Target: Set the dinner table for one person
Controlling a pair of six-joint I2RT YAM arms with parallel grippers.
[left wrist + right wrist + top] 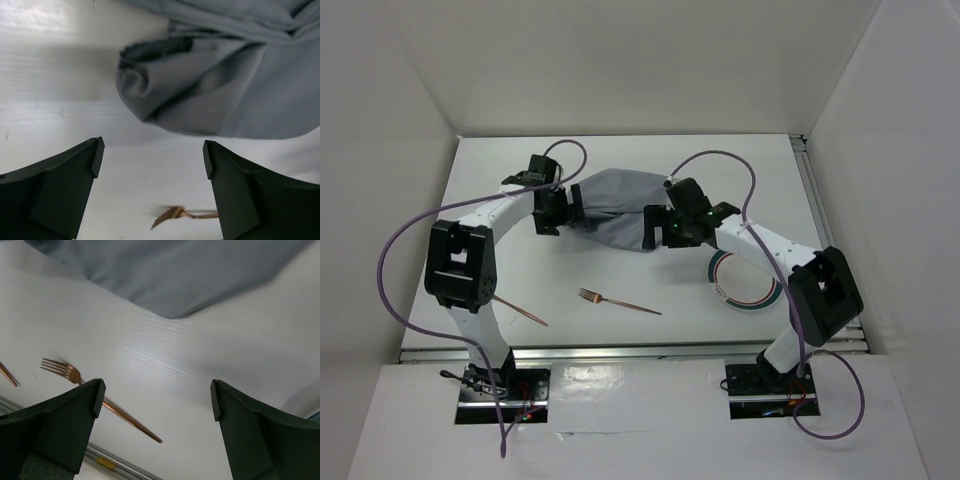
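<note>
The large white matte table [620, 160], with aluminium rails along its near and right edges, carries everything. The step in hand looks like laying out the grey cloth mat [615, 205], which lies bunched and folded at the middle of the table, somewhat toward the far edge.

The left gripper [570, 208] sits at the mat's left end and the right gripper [652, 226] at its right end. Both have their jaws spread wide, and each wrist view shows nothing between them.

A copper-coloured metal fork [618, 301] lies flat near the middle of the near edge, well apart from the mat. A thin copper-coloured utensil [525, 312] pokes out from under the left arm; what kind it is cannot be told. A white round plate with coloured rings [740, 300] rests toward the right edge, partly hidden by the right arm.

The next move probably calls for each gripper to lower onto a fold or corner at its own end and close on a single layer. They would then draw apart so the cloth spreads flat. The crumpled left end hides the true corner, so picking the right layer there is the delicate part.
</note>
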